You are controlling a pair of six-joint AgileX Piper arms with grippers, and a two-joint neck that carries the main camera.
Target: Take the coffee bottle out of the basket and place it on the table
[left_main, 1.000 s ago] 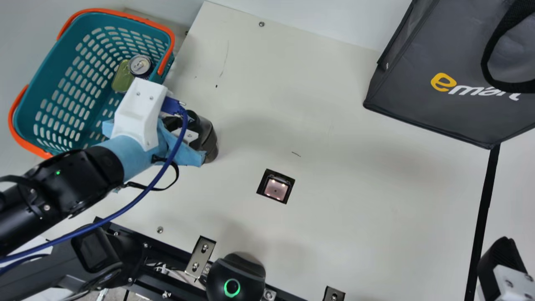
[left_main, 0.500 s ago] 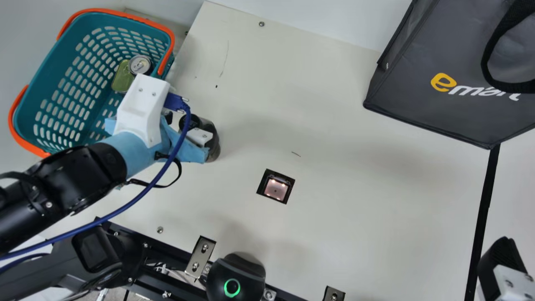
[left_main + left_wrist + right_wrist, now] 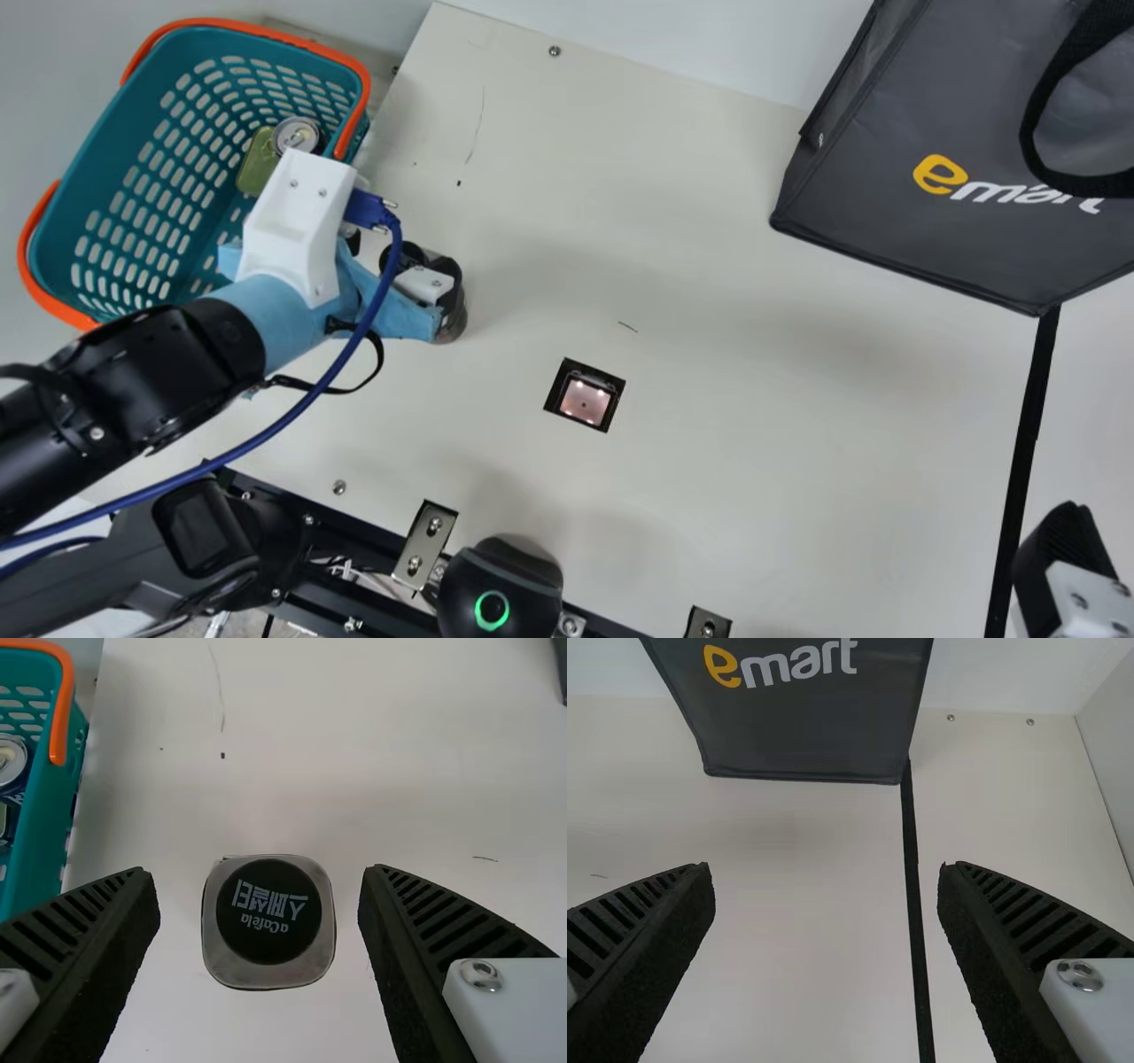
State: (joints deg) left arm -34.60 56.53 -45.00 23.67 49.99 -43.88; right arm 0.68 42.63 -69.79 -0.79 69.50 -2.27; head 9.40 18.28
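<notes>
Coffee bottle (image 3: 268, 926) is out of the basket (image 3: 124, 115), upright on the table (image 3: 709, 443) just beside it. L gripper (image 3: 259, 872) is spread around it w/o contact; R gripper (image 3: 824, 868) is spread too, empty. Placing looks approx. done; prob. only L gripper's retreat left, w/o tipping anything.
</notes>
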